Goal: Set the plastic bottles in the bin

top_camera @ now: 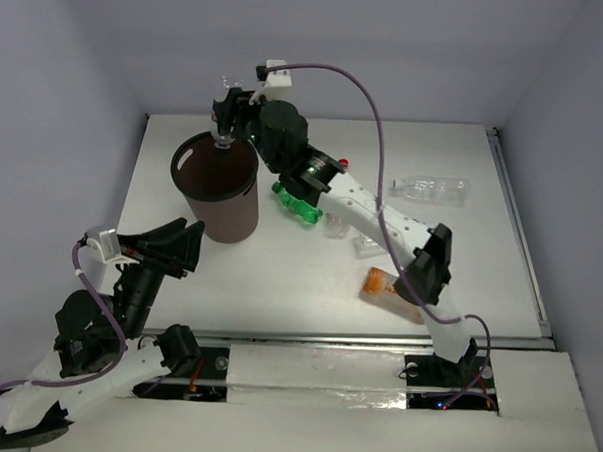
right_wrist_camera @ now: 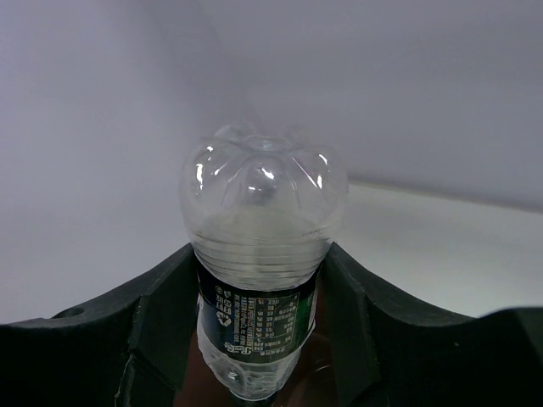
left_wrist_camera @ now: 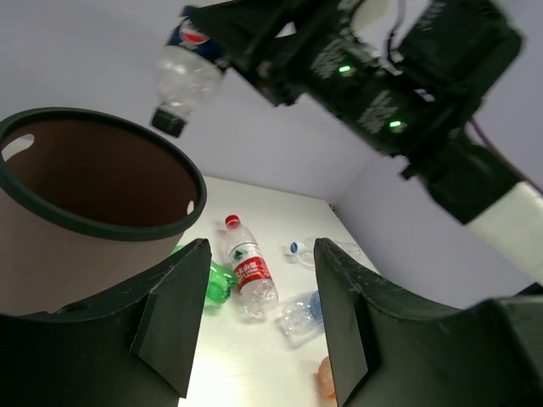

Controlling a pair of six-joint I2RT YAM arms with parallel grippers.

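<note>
Held bottle [right_wrist_camera: 259, 254]: clear, ribbed plastic with a five-lobed base, a dark printed label and a dark cap. It hangs cap-down, off the table, over the mouth of the bin near its far rim.
Right gripper [right_wrist_camera: 259, 288]: black fingers clamped on the held bottle at its label band, one on each side.
Bin [top_camera: 234, 221]: a round, dark brown plastic bucket that tapers toward the foot. It has a darker rolled rim and slot handles just below it, and it stands upright at the table's far left.
Bin interior: smooth brown wall; the floor cannot be made out.
Green bottle [top_camera: 294, 206]: translucent green, lying on its side just beside the bin and partly under the right arm.
Red-label bottle [left_wrist_camera: 248, 270]: clear with a red cap and a red wrap, lying flat next to the green bottle.
Crumpled clear bottle [left_wrist_camera: 301, 315]: dented plastic with a touch of blue, lying near the red-label bottle.
Far clear bottle [top_camera: 433, 189]: see-through, on its side toward the table's right, well apart from the bin.
Orange bottle [top_camera: 389, 288]: orange body, lying near the front edge under the right arm's elbow.
Left gripper [top_camera: 181, 243]: matte black wedge fingers spread apart with nothing between them, near the bin's foot.
Table [top_camera: 279, 285]: flat white top.
</note>
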